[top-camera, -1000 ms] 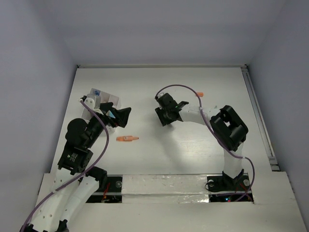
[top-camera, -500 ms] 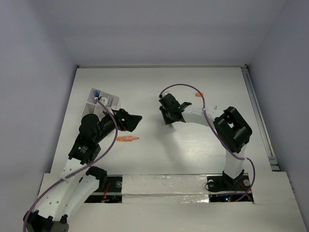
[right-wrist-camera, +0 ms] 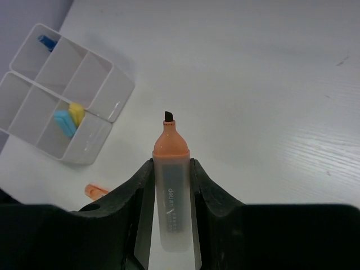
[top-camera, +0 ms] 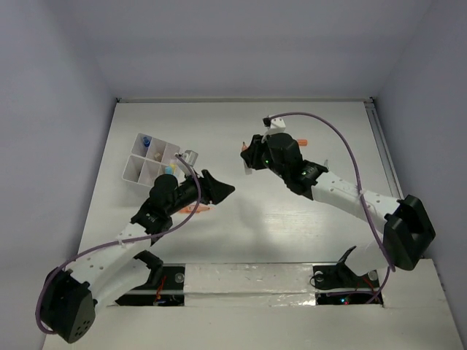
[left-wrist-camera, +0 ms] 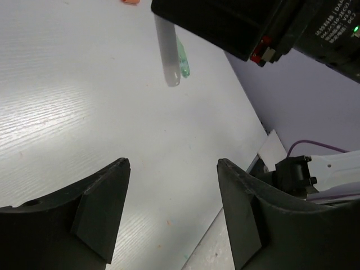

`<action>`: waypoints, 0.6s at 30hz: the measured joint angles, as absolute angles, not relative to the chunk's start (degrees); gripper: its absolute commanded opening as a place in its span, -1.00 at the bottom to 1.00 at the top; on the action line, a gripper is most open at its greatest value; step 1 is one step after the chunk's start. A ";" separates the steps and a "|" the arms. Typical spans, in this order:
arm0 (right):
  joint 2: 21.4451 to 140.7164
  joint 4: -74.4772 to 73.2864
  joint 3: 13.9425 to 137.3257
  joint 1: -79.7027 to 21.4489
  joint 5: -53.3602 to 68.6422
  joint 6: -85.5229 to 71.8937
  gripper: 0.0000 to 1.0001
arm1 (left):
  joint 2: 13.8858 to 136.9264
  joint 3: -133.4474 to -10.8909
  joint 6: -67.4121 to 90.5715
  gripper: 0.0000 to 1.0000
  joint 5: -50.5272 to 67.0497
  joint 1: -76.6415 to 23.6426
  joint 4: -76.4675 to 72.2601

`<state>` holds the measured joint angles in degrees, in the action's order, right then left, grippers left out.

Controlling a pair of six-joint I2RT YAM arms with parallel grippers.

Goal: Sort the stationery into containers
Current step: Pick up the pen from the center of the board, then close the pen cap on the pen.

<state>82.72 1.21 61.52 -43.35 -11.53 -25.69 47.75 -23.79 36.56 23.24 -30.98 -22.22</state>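
Right gripper (right-wrist-camera: 171, 169) clamps an uncapped marker (right-wrist-camera: 170, 147); left gripper (left-wrist-camera: 173, 185) gapes empty. The bare tip could smear the box (right-wrist-camera: 115, 107).

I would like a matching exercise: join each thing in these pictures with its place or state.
Things: 1 orange highlighter; 2 left tool; 3 yellow and blue pieces; 4 white box.
States: a on the table's left side; b inside a compartment; c held by the right tool; d open, empty.
Pairs: 1-c, 2-d, 3-b, 4-a.
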 measured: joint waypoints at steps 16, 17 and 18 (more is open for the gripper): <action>82.72 8.12 58.94 -48.53 -10.09 -28.82 -1.00 | 61.30 -24.45 35.92 -0.04 14.76 -35.29 -34.68; 82.72 8.14 58.94 -48.66 -10.07 -28.82 -1.00 | 61.45 -24.53 35.81 -0.08 14.55 -35.29 -35.07; 82.72 8.16 58.92 -48.80 -10.04 -28.86 -1.00 | 61.58 -24.60 35.70 -0.12 14.44 -35.29 -35.64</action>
